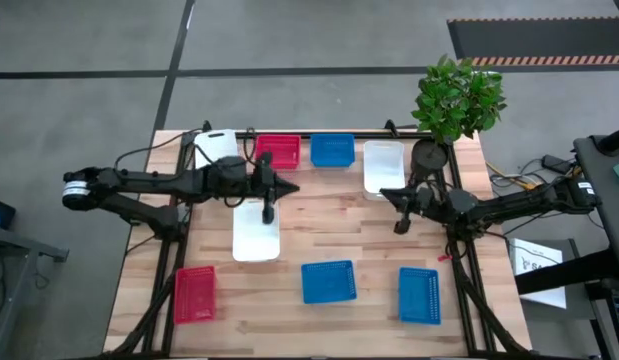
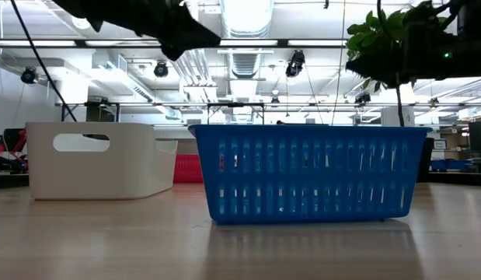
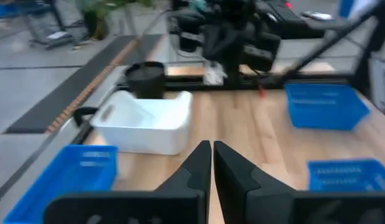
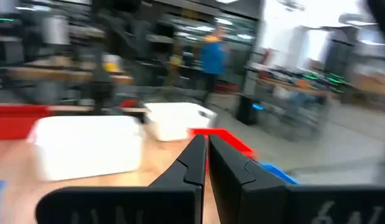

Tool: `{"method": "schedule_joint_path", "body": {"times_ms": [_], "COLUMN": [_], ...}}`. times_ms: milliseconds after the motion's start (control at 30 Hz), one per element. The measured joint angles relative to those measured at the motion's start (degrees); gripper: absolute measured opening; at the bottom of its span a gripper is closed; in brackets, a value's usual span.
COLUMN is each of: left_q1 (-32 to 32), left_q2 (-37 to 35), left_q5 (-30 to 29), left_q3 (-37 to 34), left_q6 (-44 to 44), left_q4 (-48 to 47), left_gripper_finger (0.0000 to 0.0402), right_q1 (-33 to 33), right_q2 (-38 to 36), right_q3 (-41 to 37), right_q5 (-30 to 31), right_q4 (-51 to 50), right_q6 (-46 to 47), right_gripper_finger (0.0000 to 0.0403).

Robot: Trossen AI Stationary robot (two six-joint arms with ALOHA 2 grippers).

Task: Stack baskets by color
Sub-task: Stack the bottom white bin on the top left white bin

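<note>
Several baskets rest on the wooden table. Along the far edge stand a white basket (image 1: 221,146), a red basket (image 1: 278,151), a blue basket (image 1: 332,150) and a white basket (image 1: 383,165). Another white basket (image 1: 256,232) sits mid-table. Near the front edge lie a red basket (image 1: 195,293) and two blue baskets (image 1: 328,281) (image 1: 419,294). My left gripper (image 1: 291,187) (image 3: 212,152) hovers shut above the table just beyond the middle white basket, pointing toward the table's right. My right gripper (image 1: 387,193) (image 4: 204,146) is shut, held over the table's right part and pointing left.
A black plant pot (image 1: 429,155) with a green plant (image 1: 457,95) stands at the far right corner, beside the far white basket. Bare wood (image 1: 339,215) lies between the two grippers. In the low view a blue basket (image 2: 310,171) stands closest to the camera.
</note>
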Motion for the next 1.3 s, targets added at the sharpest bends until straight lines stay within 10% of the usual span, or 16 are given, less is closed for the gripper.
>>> {"method": "schedule_joint_path", "body": {"times_ms": [633, 1300], "left_q1": [-28.5, -34.0], "left_q2": [-0.8, 0.1], "left_q5": [-7.0, -8.9], "left_q3": [0.7, 6.5], "left_q6": [-31.8, -50.8], "left_q4": [-12.9, -35.5], "left_gripper_finger": [0.0, 0.0], "right_q1": [10.7, 13.0], "right_q2": [0.0, 0.0], "right_q3": [0.2, 0.2], "right_q5": [-5.2, -1.3], "right_q4": [0.3, 0.3], "right_q6": [13.3, 11.8], "right_gripper_finger": [0.0009, 0.0009]}}
